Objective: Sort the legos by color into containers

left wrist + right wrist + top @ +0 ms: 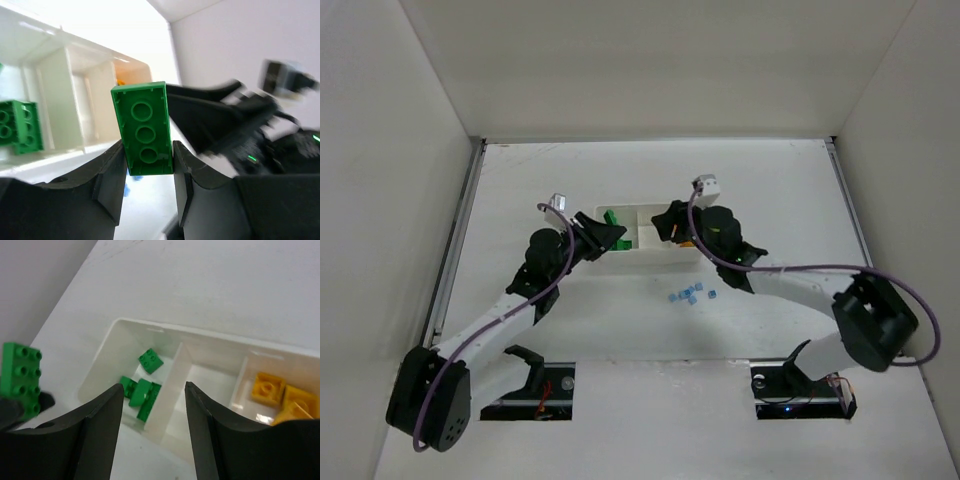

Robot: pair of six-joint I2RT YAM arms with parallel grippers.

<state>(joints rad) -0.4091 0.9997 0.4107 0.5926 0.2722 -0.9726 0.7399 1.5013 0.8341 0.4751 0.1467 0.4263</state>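
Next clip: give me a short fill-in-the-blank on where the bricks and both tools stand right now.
1. The brick clamped in the left tool is ___.
2. The right tool hangs over the tray with its jaws ___ and nothing between them.
3. The tray is divided into ___ compartments.
4. The loose bricks on the table, outside the tray, are light ___.

Missing words: green; open; three; blue.

From above, the left gripper (608,236) and the right gripper (668,222) are covering the ends of the white tray (638,262), and the light blue legos (690,295) are looking too small to count. In the left wrist view, the right gripper is appearing blurred, and the held green lego (145,127) is hiding part of the tray. The right wrist view's edge is cutting off the yellow legos (270,389).
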